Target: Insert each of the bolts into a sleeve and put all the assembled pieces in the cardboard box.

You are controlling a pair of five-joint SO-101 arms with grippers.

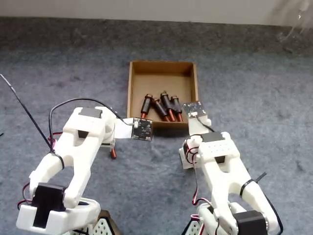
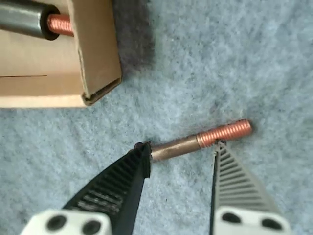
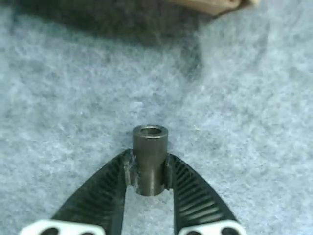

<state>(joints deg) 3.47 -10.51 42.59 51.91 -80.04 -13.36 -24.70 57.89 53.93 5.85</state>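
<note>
Though boxed, four assemblies [image 1: 167, 103]; one bolt [image 2: 200, 141]

Bright, even, diffuse light, soft shadows. Dark shadow on the carpet [image 2: 205, 68] beside the cardboard box [image 2: 95, 49] corner; another below its edge in the right wrist view. Pale glare at high view's far right corner.

This looks like a robot lab or a tinkering room. Two white robot arms, the left arm [image 1: 78, 142] and the right arm [image 1: 225, 166], stand side by side on a table with a fuzzy grey cover [image 1: 254, 88]. Thin black and red wires [image 1: 24, 110] run along them, and small bare circuit boards [image 1: 142, 128] sit near their tips. A plain cardboard box [image 1: 129, 88] sits farther off, past the arms. There are little metal parts too, like a bolt [image 2: 200, 141] and a sleeve [image 3: 149, 159].
</note>
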